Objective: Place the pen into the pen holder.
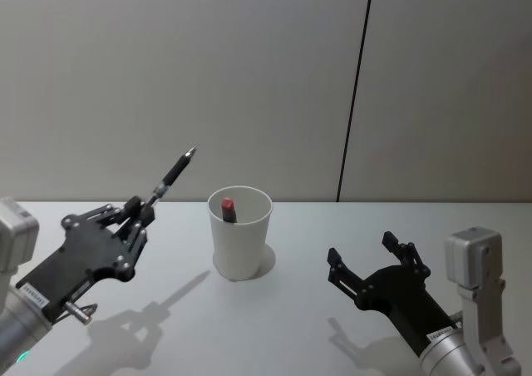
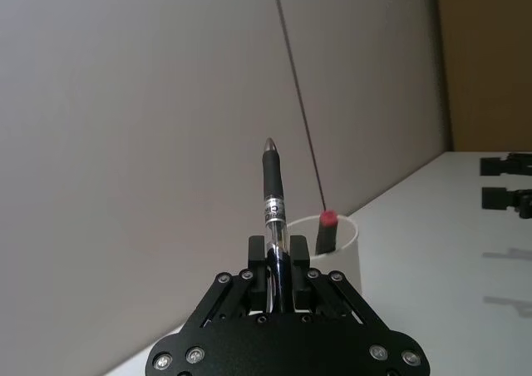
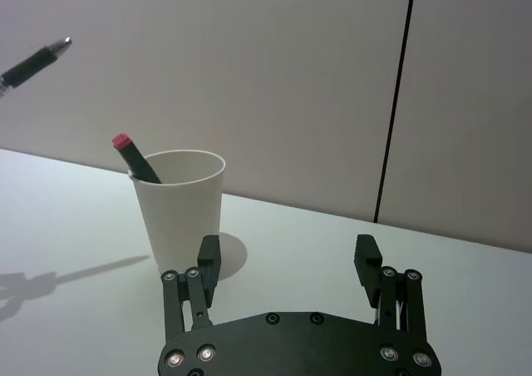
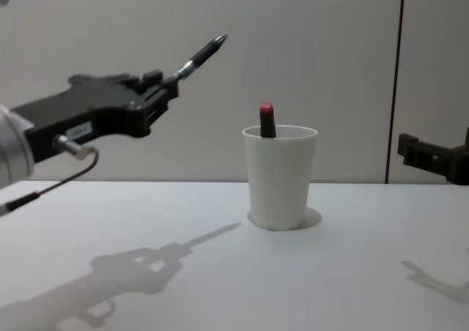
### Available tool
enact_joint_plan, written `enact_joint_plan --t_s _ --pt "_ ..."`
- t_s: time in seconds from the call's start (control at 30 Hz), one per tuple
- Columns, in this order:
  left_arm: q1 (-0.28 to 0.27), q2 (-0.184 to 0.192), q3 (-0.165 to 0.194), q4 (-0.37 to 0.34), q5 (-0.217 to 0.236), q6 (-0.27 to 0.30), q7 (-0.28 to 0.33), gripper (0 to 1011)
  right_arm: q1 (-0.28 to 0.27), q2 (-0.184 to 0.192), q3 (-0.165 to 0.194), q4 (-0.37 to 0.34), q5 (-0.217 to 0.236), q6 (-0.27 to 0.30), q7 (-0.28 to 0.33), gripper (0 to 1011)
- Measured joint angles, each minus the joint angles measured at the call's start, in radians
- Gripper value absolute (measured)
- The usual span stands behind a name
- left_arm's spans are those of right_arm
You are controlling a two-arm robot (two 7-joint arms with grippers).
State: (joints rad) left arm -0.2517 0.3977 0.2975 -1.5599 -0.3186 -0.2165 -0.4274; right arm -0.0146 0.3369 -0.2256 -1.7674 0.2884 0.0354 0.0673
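Pen [image 1: 173,176] clamped in left gripper [image 1: 143,211], raised left of white pen holder [image 1: 241,247], holder upright on table [image 1: 274,334], containing one red-capped marker [image 1: 228,209], right gripper [image 1: 361,249] spread wide, empty

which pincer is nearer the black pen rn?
Left. The left pincer is shut on the black pen, raised left of the pen holder; the right pincer sits open, right of the holder.

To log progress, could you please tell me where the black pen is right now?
In the head view, the black pen is held in the left gripper, raised left of the pen holder, tip angled upward.
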Motion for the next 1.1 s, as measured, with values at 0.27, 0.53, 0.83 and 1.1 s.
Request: enact_joint_plan --t_s 0.27,0.53,0.83,1.1 --pt "-0.075 -0.001 0.038 0.024 0.018 -0.037 -0.07 177 0.001 -0.004 0.007 -0.012 0.043 0.027 0.035 1001" --pt "-0.112 -0.002 0.057 0.037 0.027 -0.054 -0.105 177 0.006 -0.014 0.021 -0.038 0.135 0.077 0.095 1001" --pt "-0.134 -0.003 0.069 0.044 0.032 -0.064 -0.126 177 0.019 -0.033 0.038 -0.075 0.275 0.155 0.162 1001" --pt "-0.144 -0.003 0.074 0.048 0.034 -0.069 -0.134 178 0.032 -0.053 0.05 -0.101 0.389 0.224 0.203 1001"
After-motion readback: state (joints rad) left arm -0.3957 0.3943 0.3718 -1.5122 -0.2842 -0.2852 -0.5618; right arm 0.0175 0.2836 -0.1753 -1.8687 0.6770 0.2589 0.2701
